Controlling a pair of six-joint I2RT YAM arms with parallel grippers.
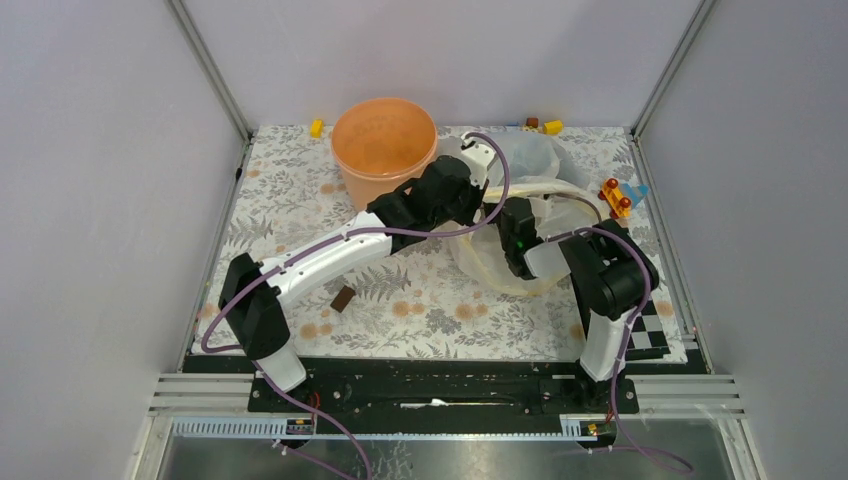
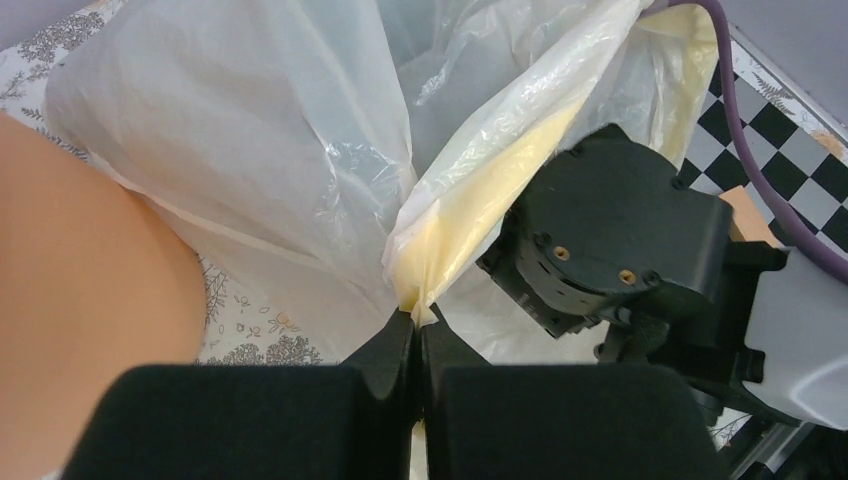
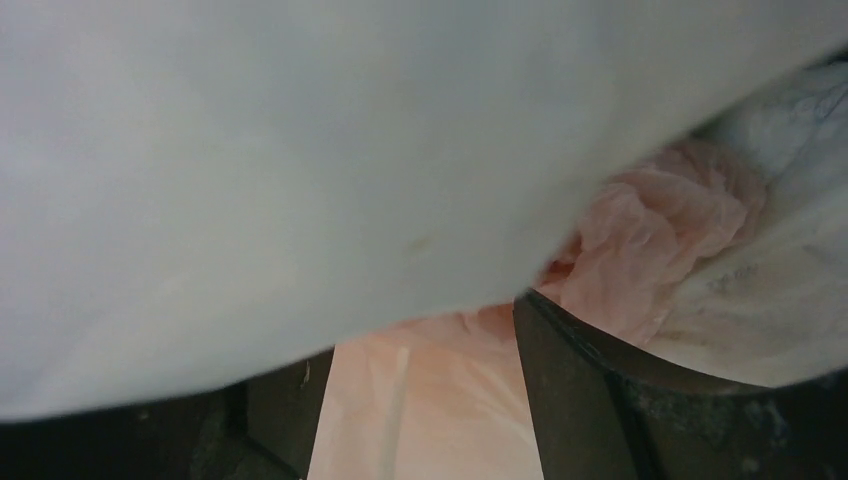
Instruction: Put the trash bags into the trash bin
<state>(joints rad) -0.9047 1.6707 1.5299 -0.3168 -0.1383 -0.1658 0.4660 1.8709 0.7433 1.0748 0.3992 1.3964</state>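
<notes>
The peach-orange trash bin [image 1: 385, 150] stands upright at the back of the mat; its wall fills the left of the left wrist view [image 2: 80, 320]. My left gripper [image 1: 472, 196] is just right of the bin, shut [image 2: 417, 318] on a gathered fold of the pale yellow bag [image 2: 480, 190]. My right gripper [image 1: 518, 250] is buried in the bag pile. In the right wrist view its fingers [image 3: 570, 400] stand apart with the pink trash bag [image 3: 660, 230] lying between them. The gripper [image 3: 425, 340] is open. Whitish plastic [image 3: 300, 150] covers the upper part of that view.
The clear whitish bag [image 1: 530, 160] and the yellow bag [image 1: 500, 275] are piled right of the bin. Small toy blocks [image 1: 540, 125] lie at the back edge, a yellow block [image 1: 316, 127], a red-yellow toy [image 1: 618, 195] at right, a brown block [image 1: 342, 298] mid-mat.
</notes>
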